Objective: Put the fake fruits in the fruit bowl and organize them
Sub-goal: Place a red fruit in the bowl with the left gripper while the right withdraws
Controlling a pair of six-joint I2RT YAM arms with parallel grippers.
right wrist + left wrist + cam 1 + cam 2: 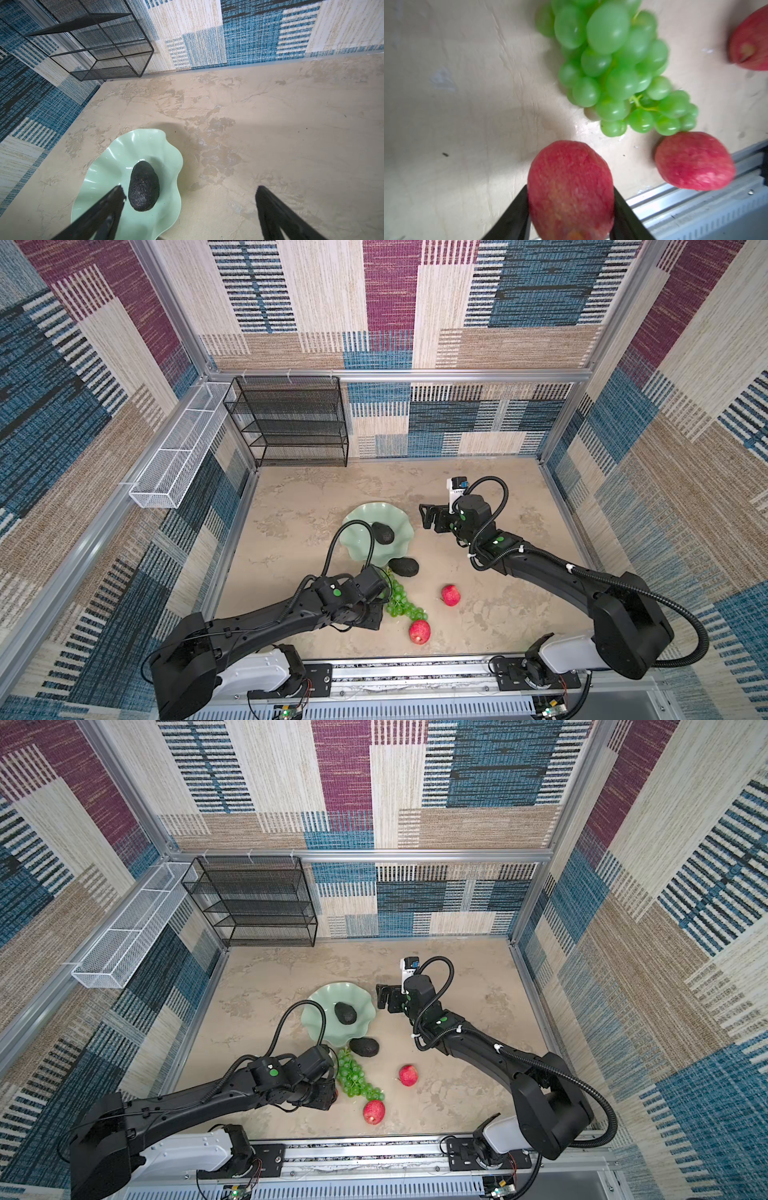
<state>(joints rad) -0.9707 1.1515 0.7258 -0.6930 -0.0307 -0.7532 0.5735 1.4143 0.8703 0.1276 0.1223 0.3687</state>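
I have the left end effector pinching a red apple across its flanks, ready for carrying to the fruit bowl (right end effector spread, empty)

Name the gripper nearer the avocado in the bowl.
Right. The right gripper hovers open beside the bowl holding the avocado; the left gripper clamps an apple beside the grapes.

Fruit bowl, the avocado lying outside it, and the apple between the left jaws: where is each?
fruit bowl (365,512): a top view, bare far inner wall.
outside avocado (404,567): a top view, middle of its skin.
gripped apple (571,191): left wrist view, middle of its red skin.
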